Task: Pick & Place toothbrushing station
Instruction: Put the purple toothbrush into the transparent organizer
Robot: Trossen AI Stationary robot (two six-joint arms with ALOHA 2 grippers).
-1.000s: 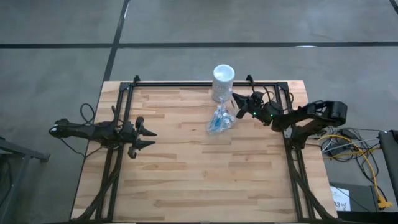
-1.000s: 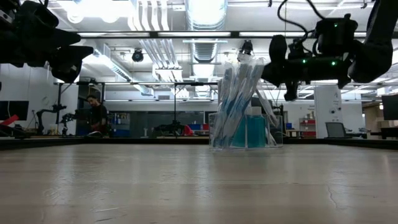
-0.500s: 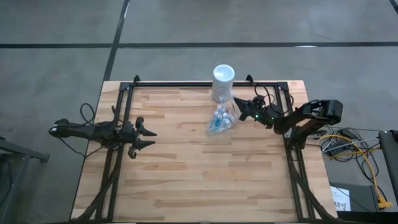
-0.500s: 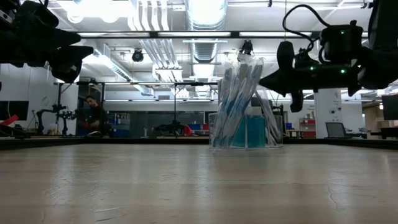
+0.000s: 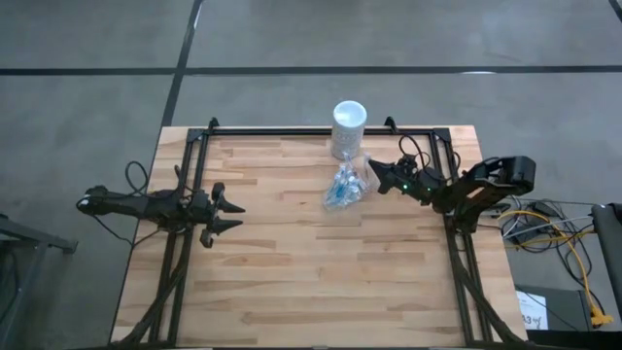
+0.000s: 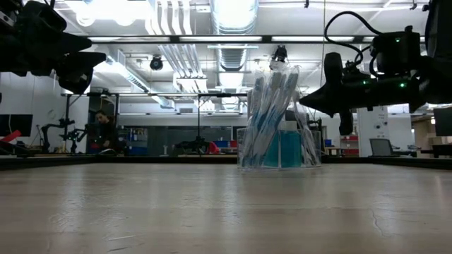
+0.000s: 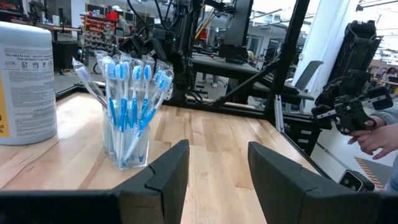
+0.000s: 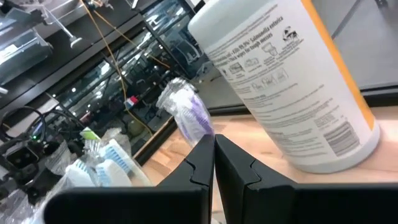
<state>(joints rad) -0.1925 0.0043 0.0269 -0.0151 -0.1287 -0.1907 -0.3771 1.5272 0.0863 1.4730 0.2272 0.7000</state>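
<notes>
A small clear plastic cup (image 5: 343, 191) stands on the wooden table, right of centre toward the far edge. It holds several blue-and-white toothbrushes (image 7: 130, 93). My right gripper (image 5: 370, 165) hovers shut just right of the cup, above the table. In the right wrist view a clear-wrapped brush head (image 8: 186, 115) stands just beyond its fingertips (image 8: 214, 146). My left gripper (image 5: 236, 216) waits open and empty at the table's left, pointing toward the cup (image 7: 127, 149). My right gripper is shut close to the clear-wrapped brush head (image 8: 189, 124). I cannot tell whether its fingertips touch it.
A tall white cylinder (image 5: 349, 124) with a printed label stands at the far edge just behind the cup, and it also shows in the right wrist view (image 8: 292, 87). A person's hand (image 7: 379, 134) shows beyond the table's right side. Bare wood lies toward the near edge.
My right gripper has moved a little nearer and lower. The cup and brushes have stayed in place.
</notes>
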